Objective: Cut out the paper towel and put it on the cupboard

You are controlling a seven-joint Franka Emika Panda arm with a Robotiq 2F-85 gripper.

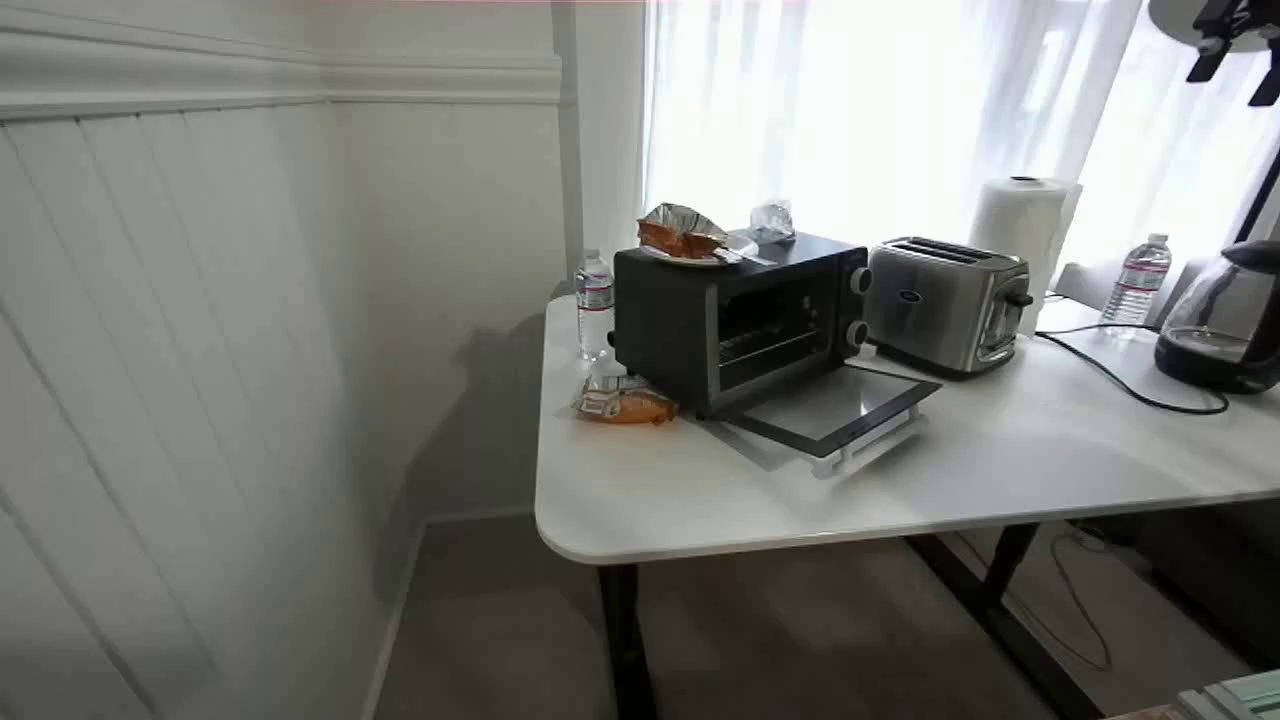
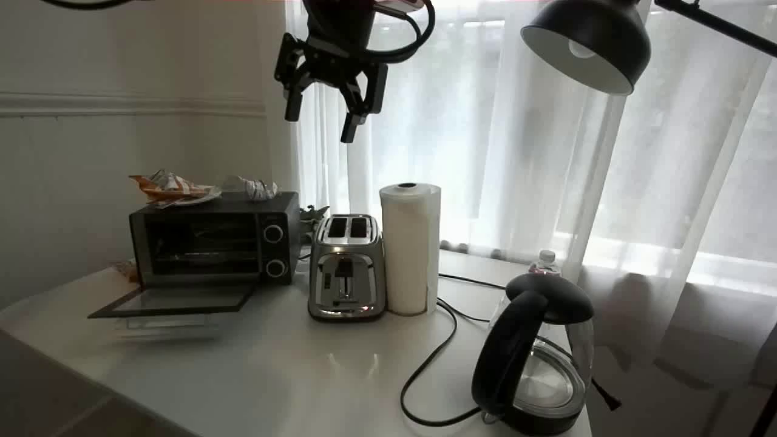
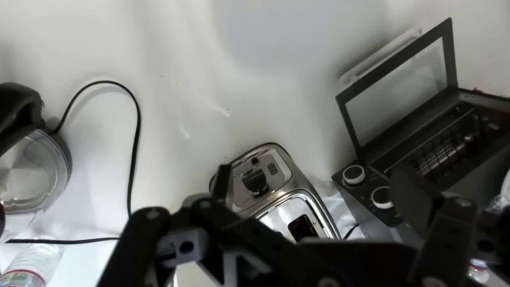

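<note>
The paper towel is a tall white roll standing upright in both exterior views (image 1: pixel 1015 225) (image 2: pixel 405 252), close beside the silver toaster. A loose sheet edge (image 2: pixel 434 243) hangs along its side. In the wrist view the roll is mostly or wholly hidden behind my gripper. The cupboard is the white tabletop (image 1: pixel 700 500) (image 2: pixel 291 376), which also shows in the wrist view (image 3: pixel 179 52). My gripper (image 2: pixel 323 118) is open and empty, high above the toaster and the roll, pointing down. It also shows in an exterior view (image 1: pixel 1237 78) and in the wrist view (image 3: pixel 316 191).
The silver toaster (image 2: pixel 346 276) stands between the roll and the black toaster oven (image 2: pixel 212 243), whose glass door (image 2: pixel 176 300) hangs open. A glass kettle (image 2: pixel 540 364) with a black cord (image 2: pixel 419 370), water bottles (image 1: pixel 1138 280) and a lamp (image 2: pixel 589 45) are near.
</note>
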